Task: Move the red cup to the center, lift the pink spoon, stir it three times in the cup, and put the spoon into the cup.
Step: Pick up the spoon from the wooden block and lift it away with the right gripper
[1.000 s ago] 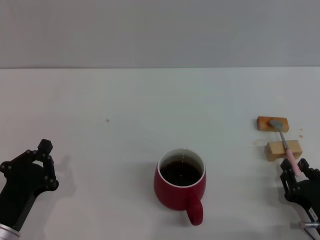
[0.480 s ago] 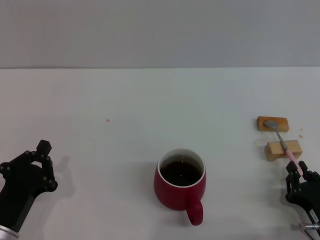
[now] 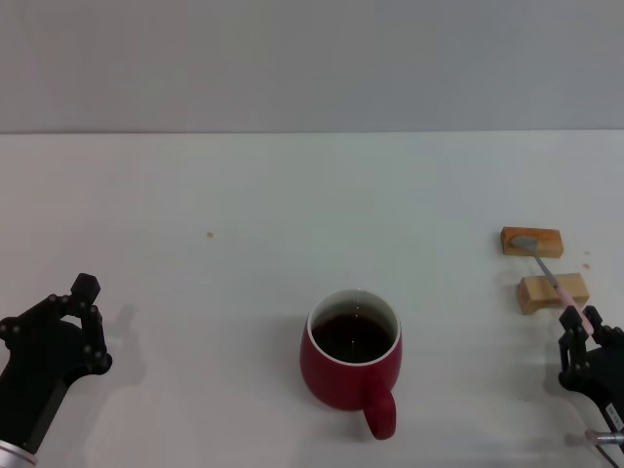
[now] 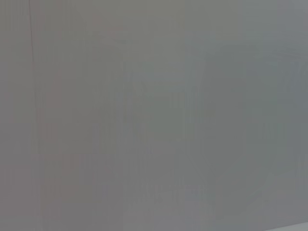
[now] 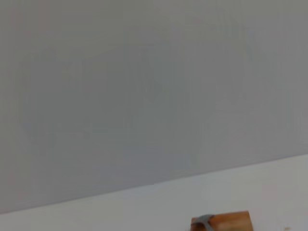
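The red cup (image 3: 351,369) stands at the front middle of the table with dark liquid inside and its handle toward me. The pink spoon (image 3: 547,270) slants over two wooden blocks at the right. Its grey bowl is at the far block and its pink handle end is in my right gripper (image 3: 583,330), which is shut on it near the table's front right. The spoon bowl (image 5: 204,223) also shows in the right wrist view. My left gripper (image 3: 88,324) is shut and empty at the front left, well away from the cup.
Two tan wooden blocks stand at the right, the far one (image 3: 532,240) and the near one (image 3: 552,291); the far block also shows in the right wrist view (image 5: 231,220). A small brown speck (image 3: 210,235) lies left of the middle. The left wrist view shows only grey wall.
My right gripper has drawn slightly to the right with the spoon handle, and the spoon bowl has shifted a little left at the far block. The left arm has barely moved.
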Robot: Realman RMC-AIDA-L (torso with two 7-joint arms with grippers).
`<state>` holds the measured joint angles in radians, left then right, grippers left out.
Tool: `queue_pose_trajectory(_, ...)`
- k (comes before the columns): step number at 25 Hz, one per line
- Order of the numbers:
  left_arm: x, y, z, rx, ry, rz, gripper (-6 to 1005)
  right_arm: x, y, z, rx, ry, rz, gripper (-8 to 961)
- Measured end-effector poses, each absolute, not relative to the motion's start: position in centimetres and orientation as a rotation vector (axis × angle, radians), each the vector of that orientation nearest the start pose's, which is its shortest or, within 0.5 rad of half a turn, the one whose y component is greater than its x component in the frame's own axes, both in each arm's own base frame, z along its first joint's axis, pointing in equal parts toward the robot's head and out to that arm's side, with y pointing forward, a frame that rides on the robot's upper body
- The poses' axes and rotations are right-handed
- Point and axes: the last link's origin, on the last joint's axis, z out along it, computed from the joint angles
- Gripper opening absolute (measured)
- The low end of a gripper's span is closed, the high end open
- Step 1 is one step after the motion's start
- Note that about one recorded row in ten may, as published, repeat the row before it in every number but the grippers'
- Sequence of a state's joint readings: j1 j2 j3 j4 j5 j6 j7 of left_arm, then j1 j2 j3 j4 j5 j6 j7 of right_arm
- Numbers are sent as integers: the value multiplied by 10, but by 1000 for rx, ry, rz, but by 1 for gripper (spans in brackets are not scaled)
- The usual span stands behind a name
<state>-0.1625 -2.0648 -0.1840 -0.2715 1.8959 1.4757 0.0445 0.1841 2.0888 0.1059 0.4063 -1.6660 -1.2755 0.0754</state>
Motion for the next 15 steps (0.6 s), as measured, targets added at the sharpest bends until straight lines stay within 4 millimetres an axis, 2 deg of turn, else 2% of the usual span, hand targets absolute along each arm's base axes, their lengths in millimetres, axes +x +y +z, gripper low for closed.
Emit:
queue_pose_trajectory(6, -338, 210, -45, -1708, -417, -696, 1, 333, 213, -78, -1624, 800, 749, 59)
queue_pose_trajectory(10, -338, 210, -45, -1709, -417, -696, 1, 321, 215, -79, -1642, 708, 740, 58)
queue_pose_trajectory(15, -338, 210, -45, -1709, -416, -697, 1, 314, 221, -78, -1644, 681, 766, 57)
